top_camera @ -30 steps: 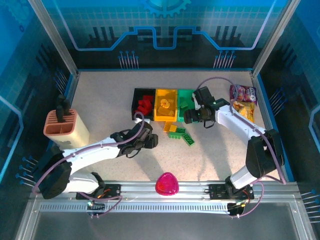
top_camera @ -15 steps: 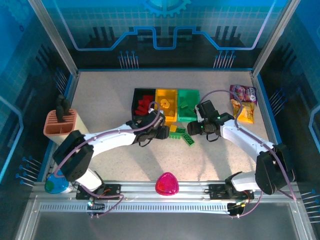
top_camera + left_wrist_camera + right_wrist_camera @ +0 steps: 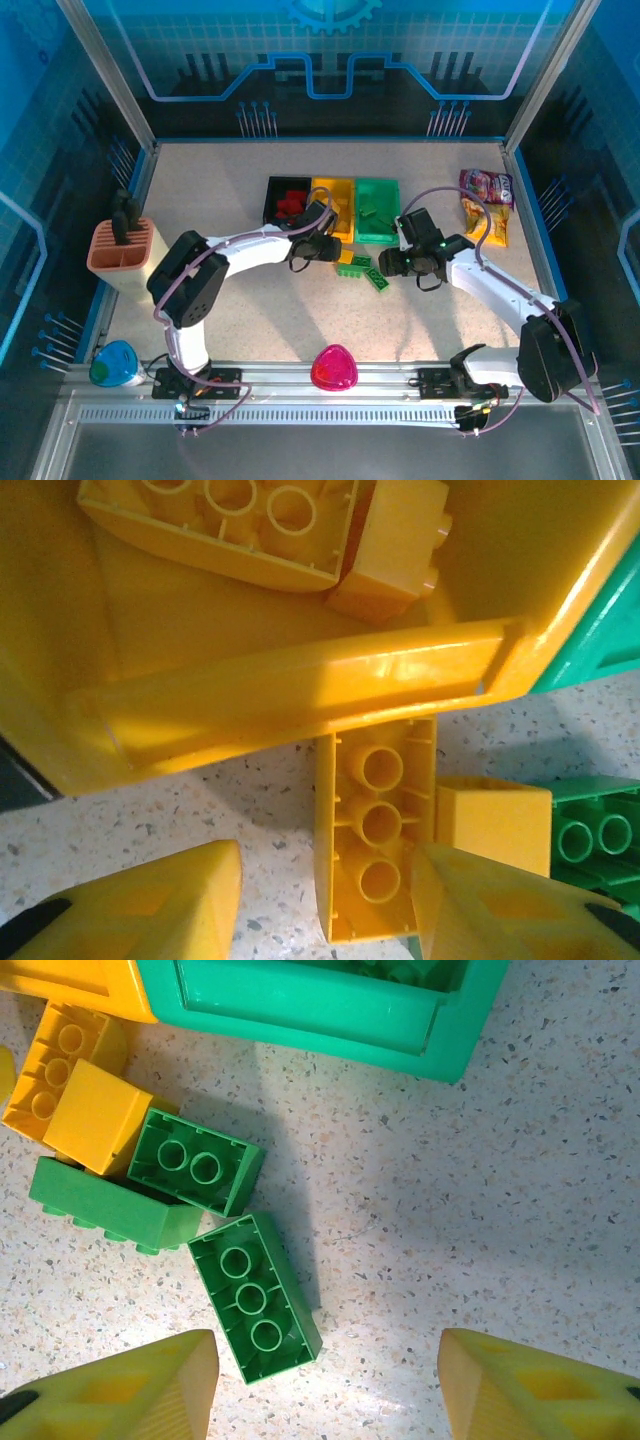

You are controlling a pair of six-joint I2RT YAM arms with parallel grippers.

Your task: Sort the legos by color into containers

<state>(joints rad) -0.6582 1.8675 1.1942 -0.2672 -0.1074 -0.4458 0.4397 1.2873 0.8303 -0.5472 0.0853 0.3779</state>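
Left gripper (image 3: 325, 885) now nearer yellow bin (image 3: 300, 695) — jaws apart

Hollow-side-up yellow brick (image 3: 375, 830) between the wide-spread fingers of the end effector (image 3: 328, 865), right at the yellow bin's (image 3: 300, 705) near wall.

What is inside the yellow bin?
I can see a big yellow brick lying upside down and a smaller yellow brick beside it. The rest of the yellow bin is cut off by the picture's edge, so more may be inside.
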